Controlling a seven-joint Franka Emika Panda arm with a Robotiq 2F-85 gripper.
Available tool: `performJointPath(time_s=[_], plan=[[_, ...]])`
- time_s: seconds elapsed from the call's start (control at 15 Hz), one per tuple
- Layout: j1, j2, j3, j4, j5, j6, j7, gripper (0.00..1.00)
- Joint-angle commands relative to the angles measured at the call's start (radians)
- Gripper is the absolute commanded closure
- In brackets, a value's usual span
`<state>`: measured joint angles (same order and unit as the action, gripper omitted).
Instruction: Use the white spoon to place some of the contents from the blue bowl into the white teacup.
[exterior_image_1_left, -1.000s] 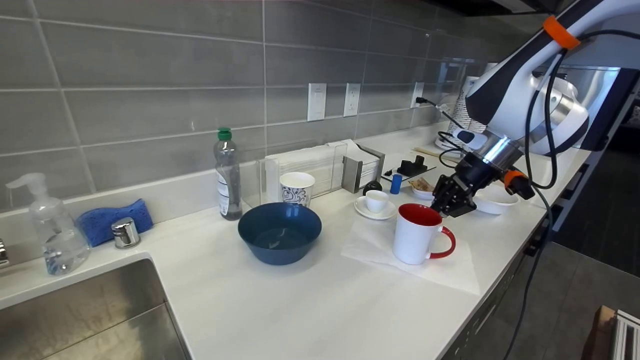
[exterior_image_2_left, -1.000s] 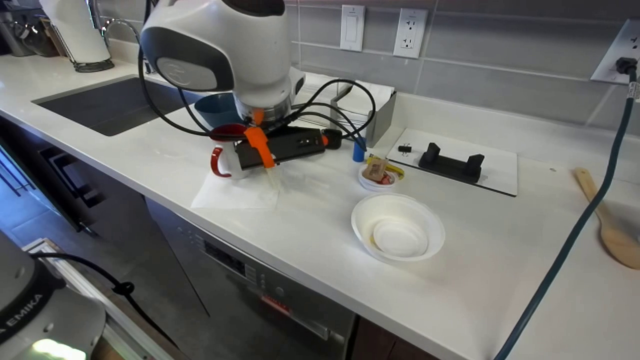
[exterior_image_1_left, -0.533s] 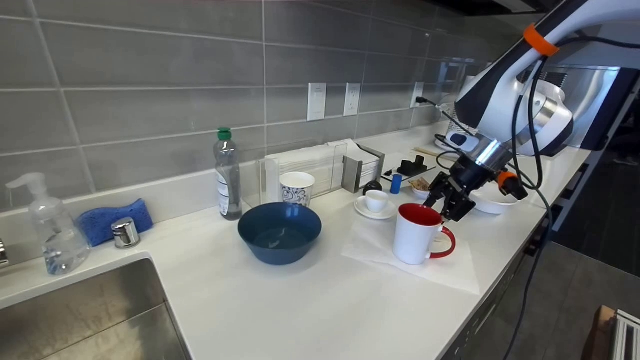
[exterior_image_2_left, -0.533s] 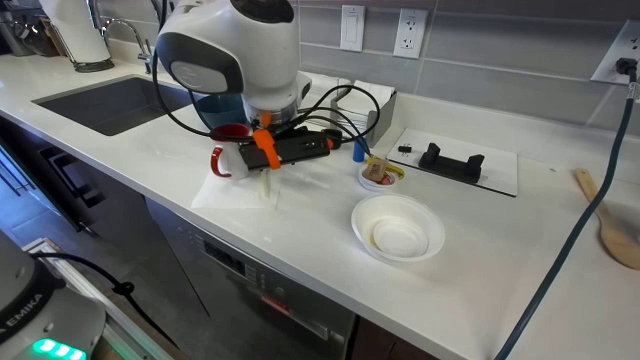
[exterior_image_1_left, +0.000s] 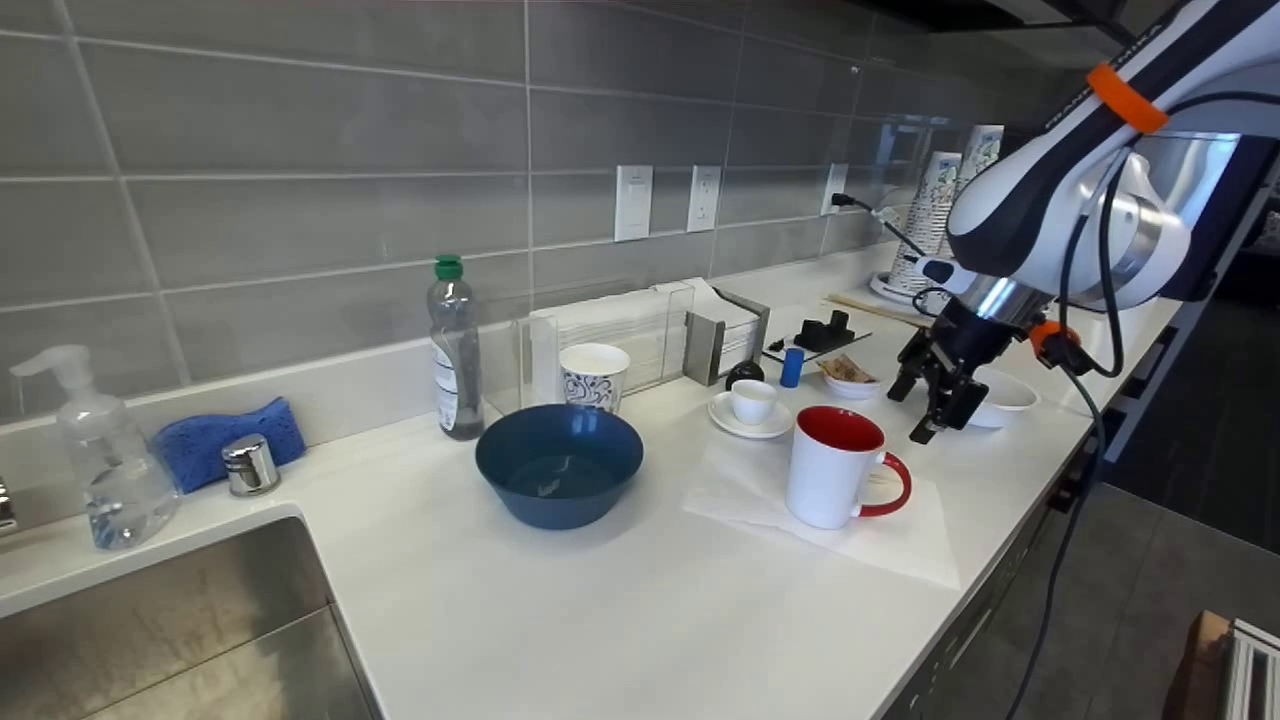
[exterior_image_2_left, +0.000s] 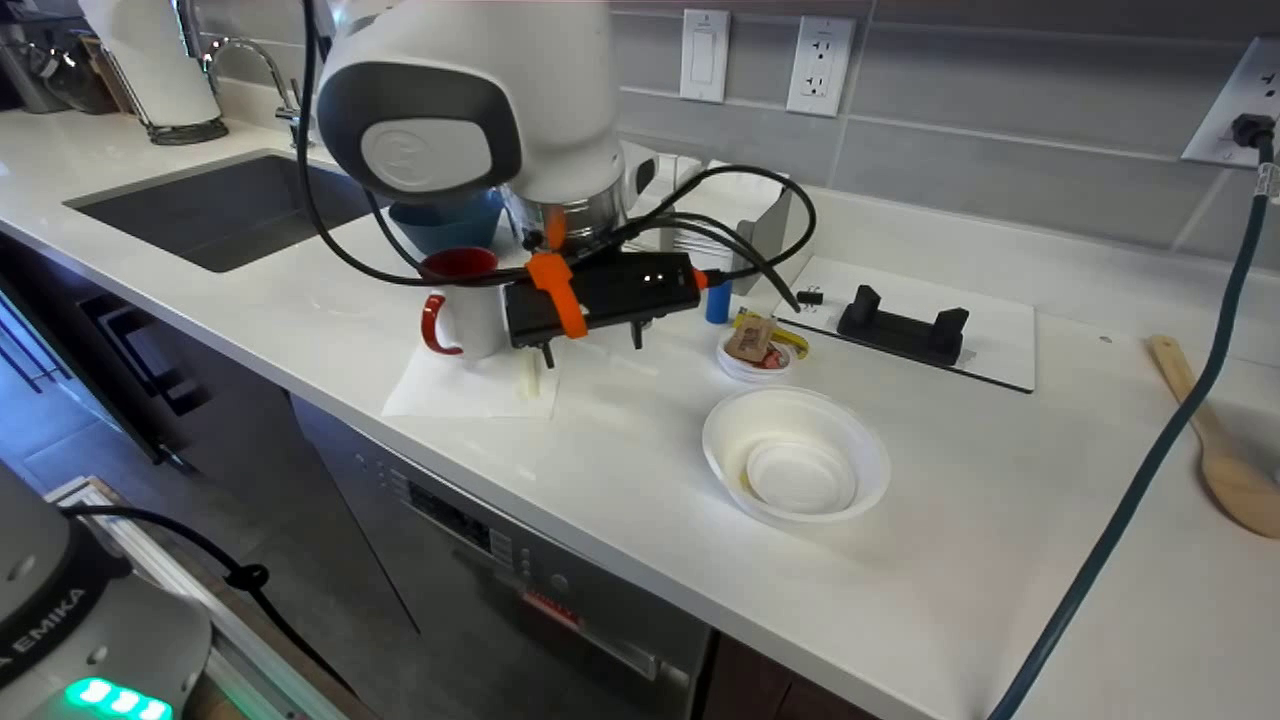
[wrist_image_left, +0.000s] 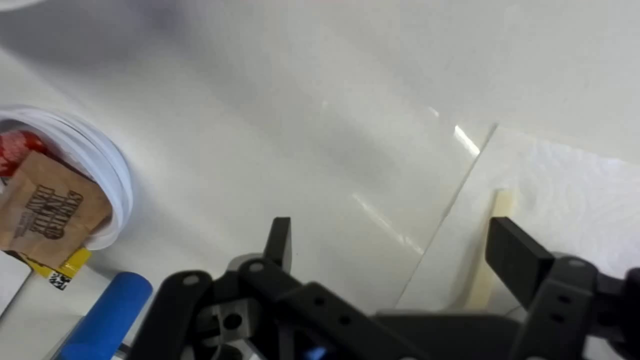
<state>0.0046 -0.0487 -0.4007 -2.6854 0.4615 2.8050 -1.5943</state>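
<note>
One pincer (wrist_image_left: 396, 242) is seen, and its two fingers (wrist_image_left: 515, 257) are held wide apart, with the white table (wrist_image_left: 300, 165) and the edge of one paper sheet (wrist_image_left: 575, 190) shown between them. On that sheet, under the pincer, what may be the white spoon (wrist_image_left: 482, 285) is seen as one pale stick. This cannot be told for sure, since part of it is hidden by a finger in the wrist view.

One big blue bowl (exterior_image_1_left: 558, 505) is set well apart from the pincer, on its left in an exterior view. One white mug (exterior_image_1_left: 822, 480) is stood on the paper, near the pincer. One white teacup (exterior_image_1_left: 752, 405) is set on one saucer (exterior_image_1_left: 762, 431), left of the pincer and closer to the wall (exterior_image_1_left: 350, 120) than the mug. One cup with dark swirls (exterior_image_1_left: 593, 382) is placed farther off. Near the pincer, one wide white bowl (exterior_image_2_left: 800, 410) and one little white bowl (wrist_image_left: 117, 177) are counted, along with one blue tube (wrist_image_left: 110, 315).

What is in the blue bowl is hard to make out, and it is partly hidden by the arm (exterior_image_2_left: 560, 100) in an exterior view. The packets (wrist_image_left: 52, 215) in the little bowl are too mixed up to be counted. The tube is cut off by the wrist view's edge.

The table is shiny. The wall is covered with gray tiles. Far from the pincer, a sink (exterior_image_1_left: 180, 640) is let into the table.
</note>
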Motion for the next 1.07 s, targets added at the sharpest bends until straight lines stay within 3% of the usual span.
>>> performJointPath(time_s=[0.0, 0.07, 0.13, 0.4, 0.6, 0.67, 0.73, 1.0], plan=[[-0.099, -0.175, 0.03, -0.032, -0.264, -0.138, 0.255, 0.0], [-0.15, -0.218, 0.084, -0.022, -0.295, -0.188, 0.316, 0.0], [-0.156, -0.267, 0.099, -0.014, -0.318, -0.246, 0.383, 0.0], [-0.148, -0.423, 0.163, 0.044, -0.269, -0.434, 0.649, 0.0], [-0.116, -0.489, 0.178, 0.073, -0.239, -0.459, 0.838, 0.0], [-0.1, -0.502, 0.172, 0.063, -0.225, -0.39, 0.863, 0.0], [-0.093, -0.471, 0.15, 0.071, -0.279, -0.424, 0.81, 0.0], [-0.08, -0.498, 0.149, 0.072, -0.271, -0.408, 0.867, 0.0]])
